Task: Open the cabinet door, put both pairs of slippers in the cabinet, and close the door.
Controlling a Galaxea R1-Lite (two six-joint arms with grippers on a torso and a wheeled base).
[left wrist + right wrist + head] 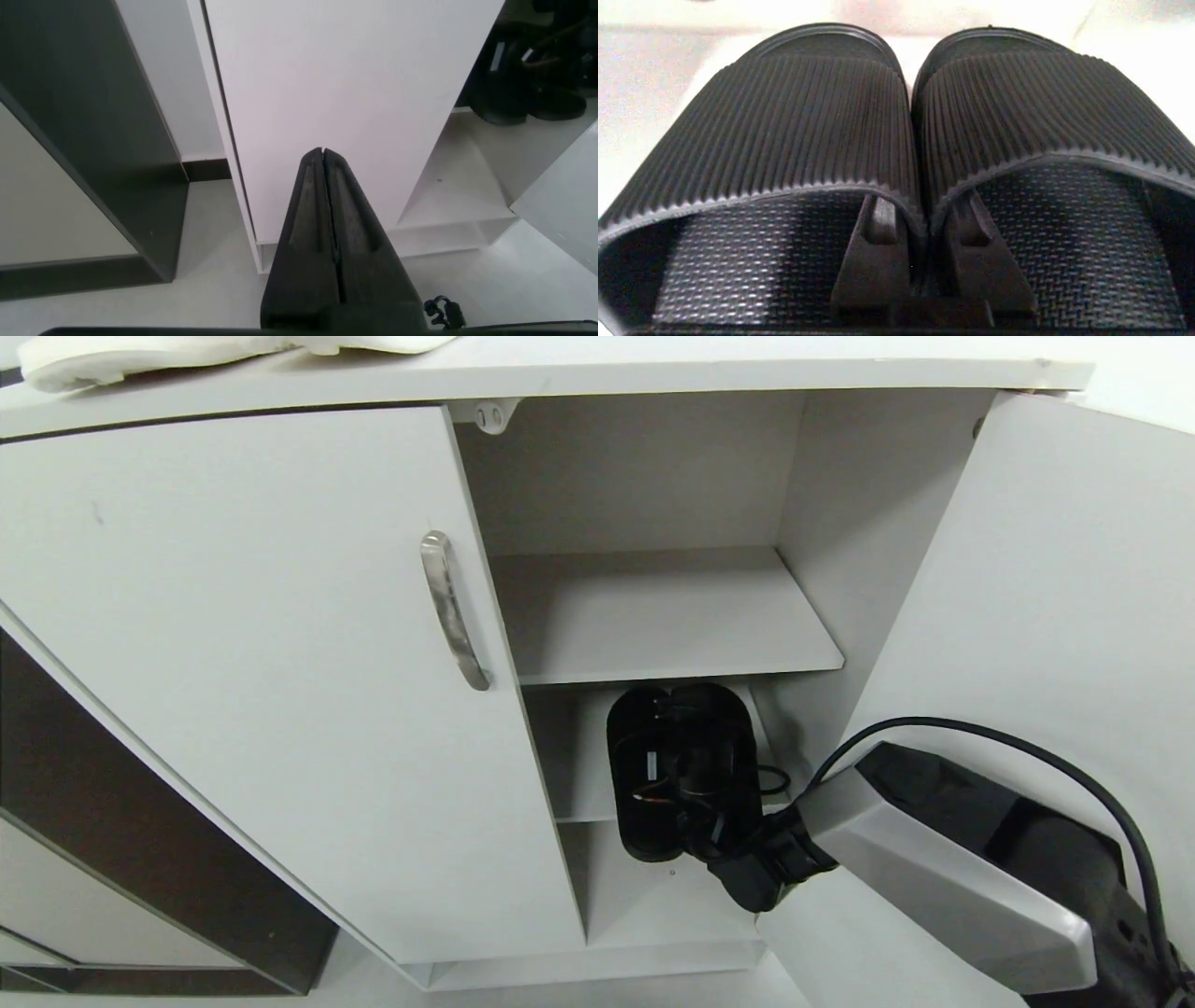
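At lower centre of the head view, the pair of black slippers (681,765) is held in the opening of the cabinet (840,373), below the upper shelf (653,616) and beside the open right door (1046,579).

Right end effector (924,257): one of the fingers (878,252) is set inside each slipper, and the two touching inner walls are pinched between them. The slippers lie directly ahead of it, side by side, long axis running from the wrist toward the cabinet back. Whether the soles rest on the lower shelf (581,803) cannot be told.

Left end effector (322,163): pressed together, nothing held, faced toward the closed left door (346,75), well apart from the slippers.

Judgement: set-down falls to the right arm, and a straight push inward along the long axis is called for.
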